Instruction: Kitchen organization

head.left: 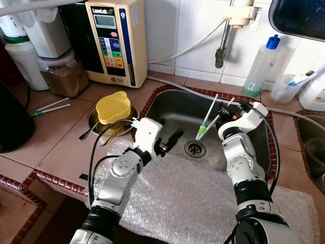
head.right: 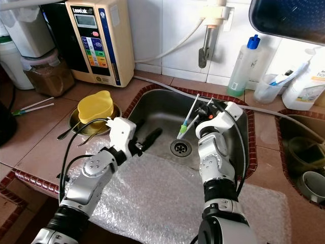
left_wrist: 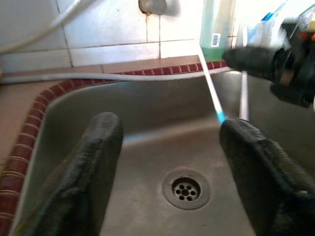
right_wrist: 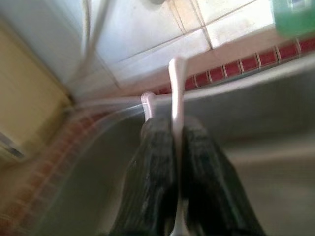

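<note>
My right gripper is over the steel sink, shut on one of two white-handled toothbrushes whose green and blue heads point down toward the drain. In the right wrist view the fingers pinch one white handle. My left gripper hovers open and empty over the left part of the sink. In the left wrist view its fingers frame the drain, and a toothbrush crosses beside the right gripper.
A yellow container sits in a metal bowl with spoons on the counter left of the sink. Bubble wrap covers the front edge. A tap, green soap bottle, plastic cup and water machine line the back.
</note>
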